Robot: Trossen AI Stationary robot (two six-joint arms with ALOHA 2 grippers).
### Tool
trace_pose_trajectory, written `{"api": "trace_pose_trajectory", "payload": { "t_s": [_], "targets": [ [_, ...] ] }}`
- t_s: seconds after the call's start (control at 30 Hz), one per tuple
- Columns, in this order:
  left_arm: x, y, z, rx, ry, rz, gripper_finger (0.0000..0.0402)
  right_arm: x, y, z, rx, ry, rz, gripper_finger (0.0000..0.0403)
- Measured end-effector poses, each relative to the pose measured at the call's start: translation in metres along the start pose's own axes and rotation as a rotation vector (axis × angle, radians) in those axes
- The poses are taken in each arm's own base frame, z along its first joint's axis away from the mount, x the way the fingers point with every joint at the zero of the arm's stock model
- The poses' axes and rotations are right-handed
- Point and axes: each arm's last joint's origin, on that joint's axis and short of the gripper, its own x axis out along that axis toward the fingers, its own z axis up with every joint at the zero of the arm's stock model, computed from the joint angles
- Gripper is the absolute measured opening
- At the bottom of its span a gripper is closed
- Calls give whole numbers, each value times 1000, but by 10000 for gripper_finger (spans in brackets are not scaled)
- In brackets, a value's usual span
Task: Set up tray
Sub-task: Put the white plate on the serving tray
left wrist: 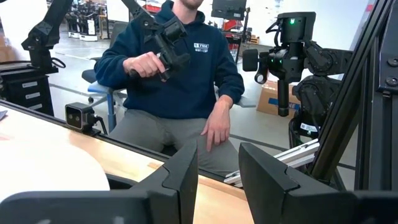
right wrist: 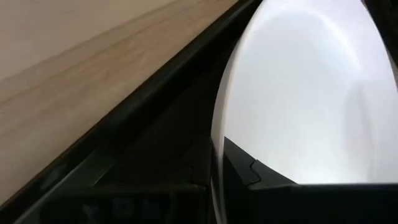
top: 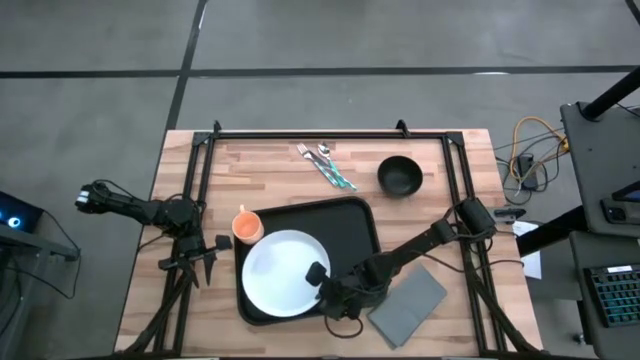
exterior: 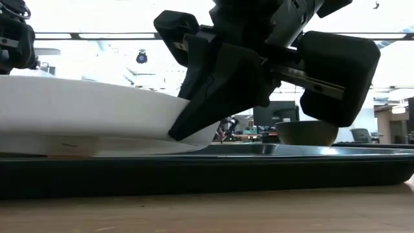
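Observation:
The black tray (top: 352,226) lies at the table's near middle, and in the low view the tray (exterior: 272,169) fills the foreground. A white plate (top: 278,276) lies in its near left part. My right gripper (top: 320,283) reaches in from the right and is shut on the plate's right rim. My left gripper (top: 205,262) waits open at the table's left edge, apart from everything; in its own view the left gripper (left wrist: 217,171) has nothing between its fingers. My right gripper pinches the plate's right rim (right wrist: 219,140) between its two fingers, one finger (right wrist: 252,175) on the upper face and the other beneath. It comes slanting down from the table's right. In the low view the plate (exterior: 77,116) sits with its base on the tray.
An orange cup (top: 246,225) stands at the tray's far left corner. A black bowl (top: 400,175) and cutlery (top: 325,166) lie toward the far edge, and a grey napkin (top: 408,301) lies right of the tray. A seated person (left wrist: 180,81) shows beyond the table.

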Motion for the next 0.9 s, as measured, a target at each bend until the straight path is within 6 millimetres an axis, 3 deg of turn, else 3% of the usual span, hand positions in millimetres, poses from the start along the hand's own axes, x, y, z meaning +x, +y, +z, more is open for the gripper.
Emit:
{"api": "trace_pose_trajectory", "payload": {
  "t_s": [0.47, 0.9],
  "targets": [
    [0, 0, 0, 0, 0, 0, 98, 2, -3, -4, 41, 1, 14, 8],
    [0, 0, 0, -5, 3, 0, 98, 22, 4, -15, 33, 10, 60, 26]
  ]
}}
